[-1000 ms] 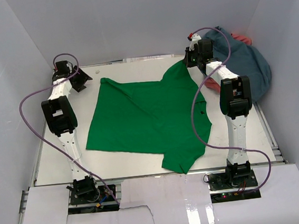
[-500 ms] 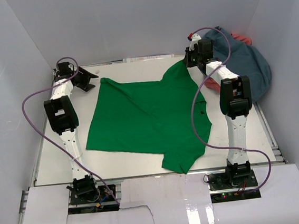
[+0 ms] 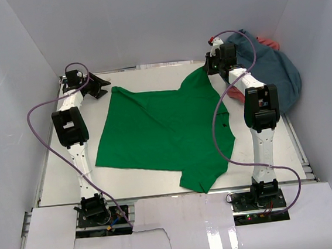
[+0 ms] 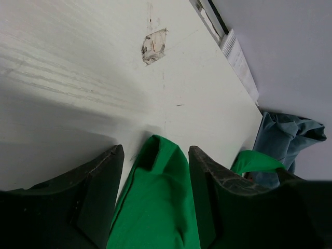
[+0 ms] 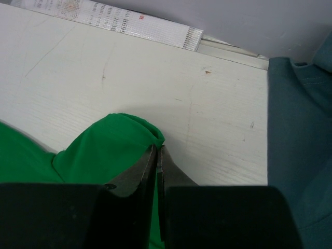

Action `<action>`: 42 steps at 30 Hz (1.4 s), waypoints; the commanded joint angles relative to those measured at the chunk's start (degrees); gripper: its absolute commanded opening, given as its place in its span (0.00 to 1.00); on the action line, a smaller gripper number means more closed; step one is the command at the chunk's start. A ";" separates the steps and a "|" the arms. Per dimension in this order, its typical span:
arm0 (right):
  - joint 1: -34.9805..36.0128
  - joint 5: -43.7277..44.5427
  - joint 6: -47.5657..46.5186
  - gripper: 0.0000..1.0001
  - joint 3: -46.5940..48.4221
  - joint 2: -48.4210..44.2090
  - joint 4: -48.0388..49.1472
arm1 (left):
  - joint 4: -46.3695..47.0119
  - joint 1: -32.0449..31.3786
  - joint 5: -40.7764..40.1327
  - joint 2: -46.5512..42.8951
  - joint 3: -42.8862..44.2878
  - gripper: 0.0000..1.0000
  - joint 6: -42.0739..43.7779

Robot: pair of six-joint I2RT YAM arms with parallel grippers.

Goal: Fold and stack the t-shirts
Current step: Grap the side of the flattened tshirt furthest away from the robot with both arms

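Observation:
The green t-shirt (image 3: 166, 130) lies spread flat across the middle of the table. Its back left corner (image 4: 161, 202) sits just ahead of the fingertips (image 4: 101, 181) of my left gripper (image 3: 100, 85), which is open and not yet around the cloth. At the back right, my right gripper (image 3: 210, 67) is shut on a fold of the green shirt (image 5: 104, 148), jaws pressed together at the cloth edge (image 5: 156, 151). The blue-grey t-shirt (image 3: 276, 72) is bunched at the back right corner, with the coral red t-shirt (image 3: 270, 42) peeking out behind it.
White enclosure walls stand close on three sides of the table. A printed paper strip (image 5: 104, 15) runs along the table's back edge. A torn patch (image 4: 154, 45) marks the tabletop ahead of the left gripper. The blue-grey shirt (image 5: 298, 129) lies just right of the right gripper.
My left gripper has slid right along the back edge toward the green shirt's back left corner, and its jaws have narrowed a little. The right arm and the shirts have not moved.

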 commanded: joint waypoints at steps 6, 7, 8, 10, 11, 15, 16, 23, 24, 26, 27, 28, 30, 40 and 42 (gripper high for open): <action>0.01 -0.39 -1.74 0.08 0.89 -2.54 1.05 | -0.35 0.11 0.87 1.99 1.68 0.59 4.84; 0.01 -0.39 -1.74 0.08 0.89 -2.54 0.96 | -0.35 0.11 1.65 2.07 1.68 0.58 5.10; 0.01 -0.48 -1.74 0.08 0.89 -2.46 0.96 | -0.70 0.11 1.92 1.99 1.68 0.58 5.28; 0.01 -0.39 -1.83 0.08 0.89 -2.46 0.79 | -0.96 0.02 2.71 1.90 1.42 0.58 6.51; 0.09 -0.31 -1.92 0.08 0.89 -2.46 0.87 | -1.23 -0.06 2.89 1.90 1.24 0.59 6.95; 0.01 -0.31 -1.83 0.08 0.97 -2.46 0.79 | -1.93 -0.33 3.68 2.60 1.33 0.59 8.71; 0.01 -0.31 -1.74 0.08 0.97 -2.46 0.78 | -1.93 -0.42 4.12 2.77 1.50 0.58 8.62; 0.01 -0.31 -1.66 0.08 1.41 -2.28 0.70 | -3.25 -0.94 7.55 5.94 5.02 0.55 8.80; 0.01 -0.39 -1.74 0.08 1.41 -2.28 0.61 | -3.43 -1.12 7.20 5.85 5.02 0.54 9.06; 0.01 -0.39 -1.66 0.08 1.41 -2.19 0.61 | -3.60 -1.21 7.11 5.85 5.02 0.52 9.24; 0.01 -0.22 -1.66 0.08 1.33 -2.28 0.52 | -3.60 -1.30 7.28 5.94 5.02 0.50 9.24; 0.01 -0.22 -1.74 0.08 1.33 -2.19 0.61 | -3.69 -1.30 7.46 6.03 5.02 0.50 9.32; 0.01 -0.22 -1.66 0.08 1.33 -2.28 0.61 | -3.78 -1.38 8.07 6.55 5.02 0.49 9.06; 0.01 -0.04 -1.57 0.08 1.41 -2.46 0.52 | -3.69 -1.47 7.99 8.48 6.86 0.11 8.45; 0.01 -0.13 -1.48 0.08 1.41 -2.46 0.52 | -3.16 -1.47 9.48 10.42 10.27 0.02 7.48</action>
